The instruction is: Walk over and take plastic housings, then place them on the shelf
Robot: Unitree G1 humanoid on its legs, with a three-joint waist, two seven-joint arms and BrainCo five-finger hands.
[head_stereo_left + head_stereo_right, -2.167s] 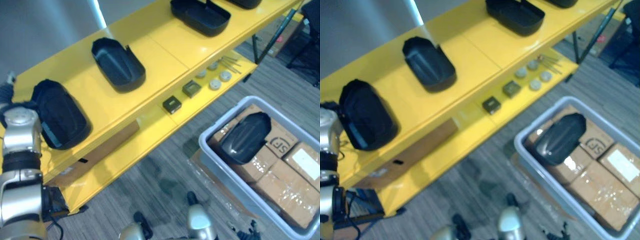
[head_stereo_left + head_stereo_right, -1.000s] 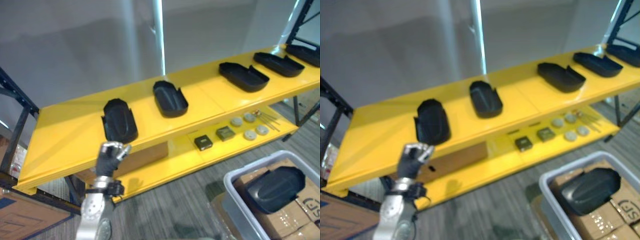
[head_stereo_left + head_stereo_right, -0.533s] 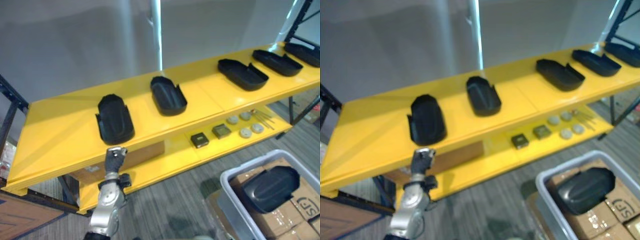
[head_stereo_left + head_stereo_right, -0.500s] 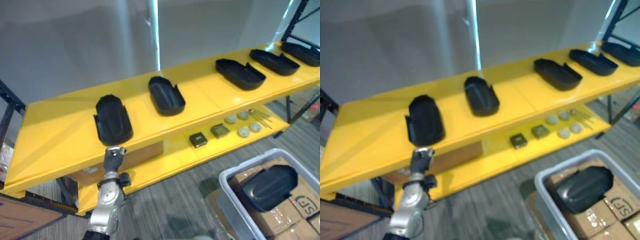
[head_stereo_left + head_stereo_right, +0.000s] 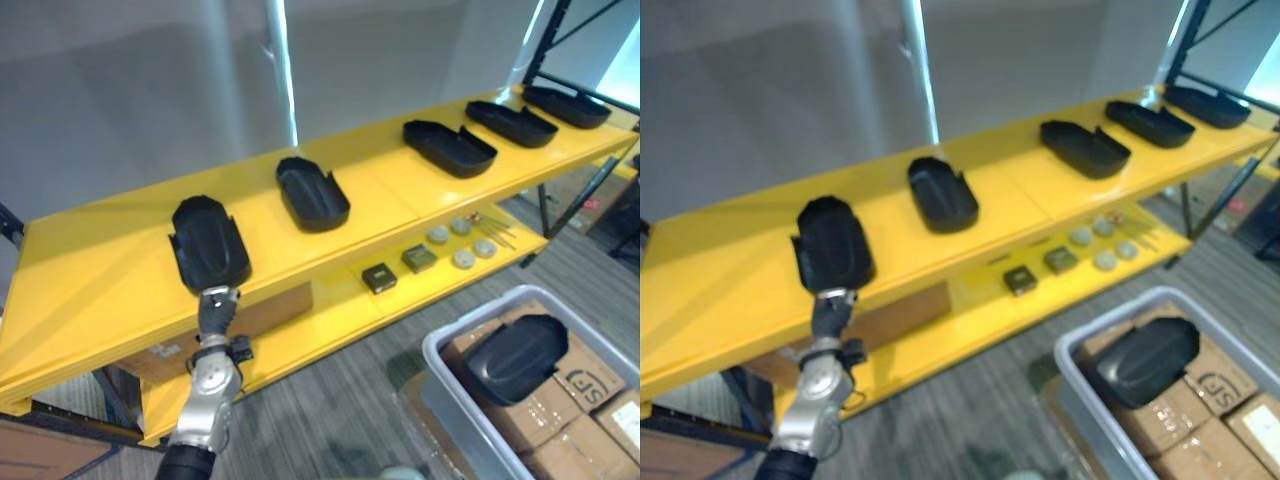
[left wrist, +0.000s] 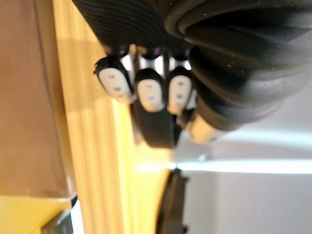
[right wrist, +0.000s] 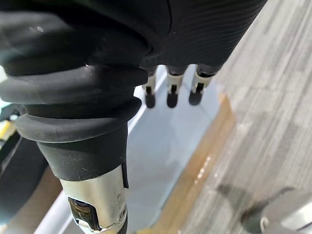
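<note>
Holding the left hand curled around the edge of the nearest black housing at the front of the yellow shelf; hanging the right hand straight-fingered near the grey bin

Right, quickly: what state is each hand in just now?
Left hand: shut, curled, holding the nearest black housing by its edge.
Right hand: open, empty.
</note>
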